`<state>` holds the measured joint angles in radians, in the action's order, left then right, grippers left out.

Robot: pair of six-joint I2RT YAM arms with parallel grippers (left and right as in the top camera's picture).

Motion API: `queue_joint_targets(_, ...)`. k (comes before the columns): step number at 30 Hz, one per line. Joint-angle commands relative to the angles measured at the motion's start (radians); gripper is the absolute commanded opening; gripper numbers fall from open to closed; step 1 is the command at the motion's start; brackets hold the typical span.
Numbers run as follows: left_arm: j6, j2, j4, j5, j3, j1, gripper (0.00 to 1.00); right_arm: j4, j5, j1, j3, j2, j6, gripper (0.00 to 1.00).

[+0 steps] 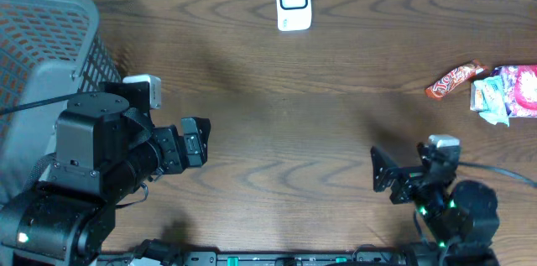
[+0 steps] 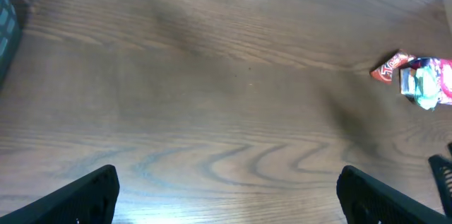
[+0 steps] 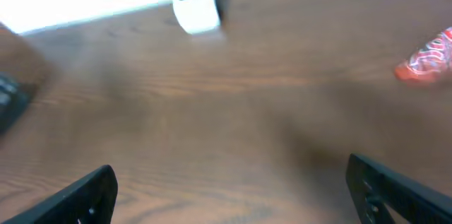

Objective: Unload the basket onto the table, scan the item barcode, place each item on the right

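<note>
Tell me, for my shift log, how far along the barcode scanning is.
Nothing looks done: the snack packets and red wrapper lie at the right of the table, apart from the white scanner at the far edge. Nothing in hand: left gripper and right gripper are open, empty. Left: pick an item, show its barcode to the scanner.

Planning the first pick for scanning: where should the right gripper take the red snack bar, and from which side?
Probably best: take the red snack bar mid-length, jaws across its narrow width, with the right gripper coming straight down. It lies flat and slanted on the table, and its right end is close to the other packets, so the middle is freer.
</note>
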<state>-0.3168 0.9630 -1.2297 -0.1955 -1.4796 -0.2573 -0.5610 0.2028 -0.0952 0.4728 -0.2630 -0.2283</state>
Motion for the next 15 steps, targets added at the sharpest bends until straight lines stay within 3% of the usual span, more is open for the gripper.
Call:
queue_joint_targets(1, 0.002, -0.003, -0.001, 0.010, -0.004, -0.002, 0.98, 0.088, 0.010, -0.030, -0.074, 0.089, 0.025, 0.99)
queue_joint_targets(15, 0.002, -0.003, -0.001, 0.010, -0.004, -0.002, 0.98, 0.338, 0.009, -0.082, -0.298, 0.247, 0.085, 0.99)
